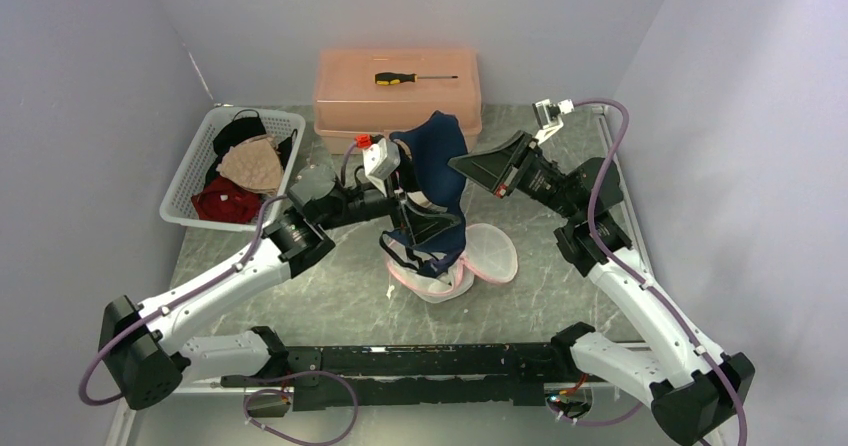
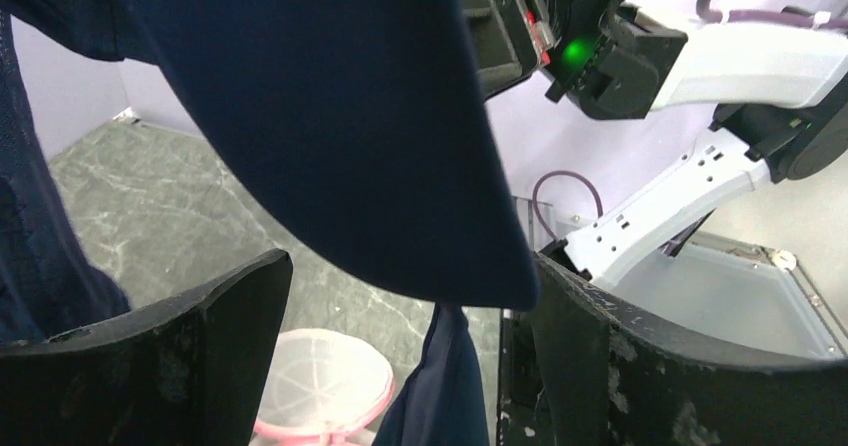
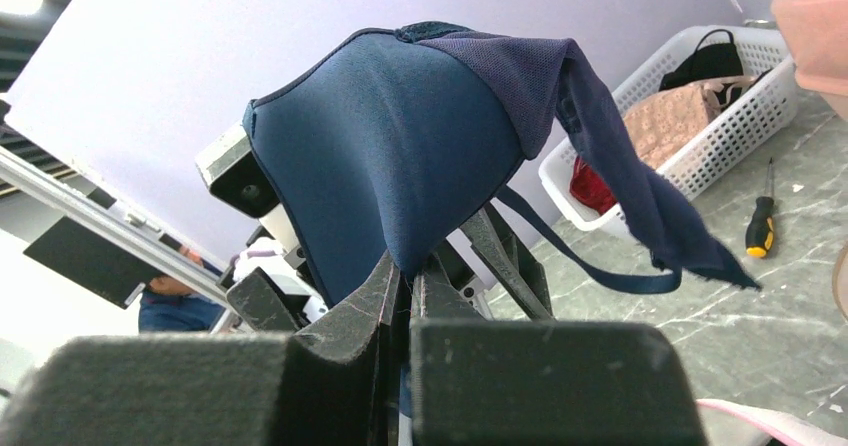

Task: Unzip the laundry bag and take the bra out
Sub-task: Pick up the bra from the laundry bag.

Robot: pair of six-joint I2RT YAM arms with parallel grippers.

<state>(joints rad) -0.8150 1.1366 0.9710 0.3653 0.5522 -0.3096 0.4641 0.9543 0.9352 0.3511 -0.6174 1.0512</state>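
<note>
The navy bra [image 1: 432, 151] hangs in the air above the table's middle. My right gripper [image 1: 458, 164] is shut on the edge of one cup, which fills the right wrist view [image 3: 385, 146] with a strap trailing to the right. My left gripper [image 1: 420, 226] is open just below, its fingers [image 2: 200, 351] spread wide on either side of the hanging cup [image 2: 340, 116] and strap, not pinching them. The white mesh laundry bag with pink trim [image 1: 478, 256] lies open on the table under the bra and shows in the left wrist view [image 2: 320, 386].
A white basket [image 1: 190, 181] holding several garments stands at the back left and shows in the right wrist view [image 3: 720, 136]. A pink lidded box [image 1: 340, 96] with a screwdriver [image 1: 412, 78] on it stands at the back centre.
</note>
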